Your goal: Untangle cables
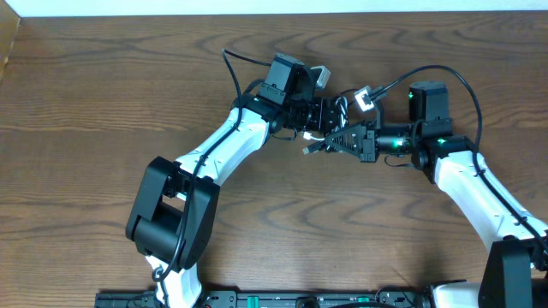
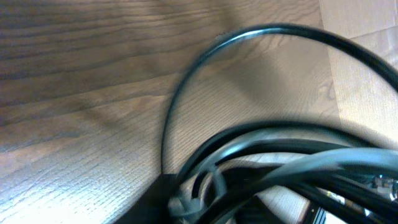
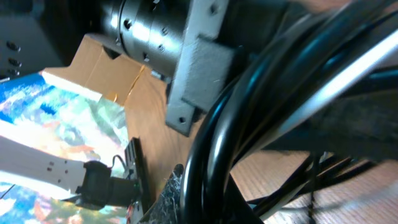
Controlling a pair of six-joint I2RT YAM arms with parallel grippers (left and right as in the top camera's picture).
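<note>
1. Left wrist lens, closest: black cable (image 2: 186,81), thin, arching in a wide loop over the wood. Below it is a pale blurred strand, the white cable (image 2: 311,163), lying among darker cords

2. Right wrist lens, closest: a bundle of black cords crossing the view at a slant, with one pale strand among them. Behind them are a dark round housing with a grey bracket (image 3: 199,68) and a piece of cardboard (image 3: 102,65)

3. My left gripper (image 1: 328,112): reaches in from the left over the middle of the table. Its fingers are lost in dark clutter from above and do not show at my own wrist, so I cannot tell whether they are released or clenched

4. My right gripper (image 1: 317,145): clenched, pointing left, its tip just beside my left gripper. I cannot tell whether a cord is pinched in it

5. Tangle (image 1: 342,109): both cables are bunched in a small knot between my two grippers, just above the right one. A white bit shows at that gripper's tip

6. Table (image 1: 103,103): dark wood grain, under everything
</note>
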